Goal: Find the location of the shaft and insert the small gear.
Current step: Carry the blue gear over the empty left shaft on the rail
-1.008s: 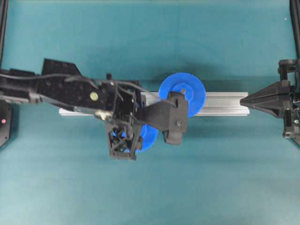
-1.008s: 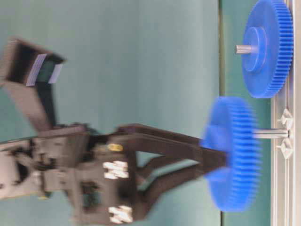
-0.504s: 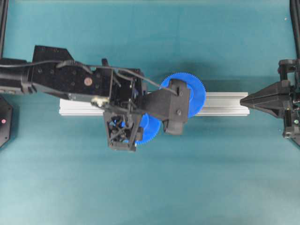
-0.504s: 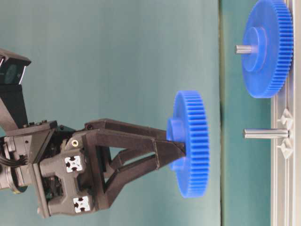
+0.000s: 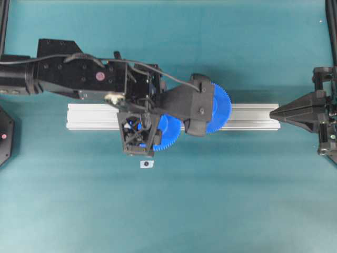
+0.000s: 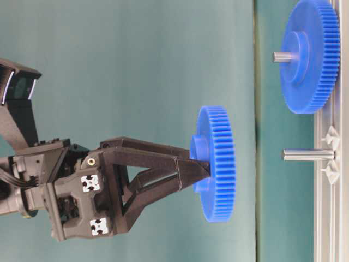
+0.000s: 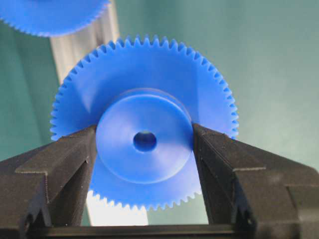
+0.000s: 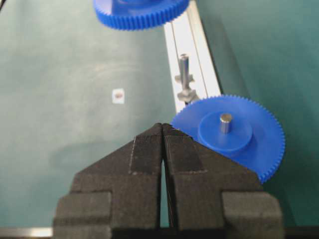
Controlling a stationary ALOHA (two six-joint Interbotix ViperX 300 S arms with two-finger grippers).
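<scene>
You are mid-carry: your left gripper has its jaws clamped on the hub of the small gear, held in the air short of the shaft on the rail. Next, line the bore up with the pin. Your right gripper rests closed, empty.

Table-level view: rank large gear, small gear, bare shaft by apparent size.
1. large gear
2. small gear, about as tall but narrower, though depth from the camera may differ
3. shaft, far smallest
</scene>
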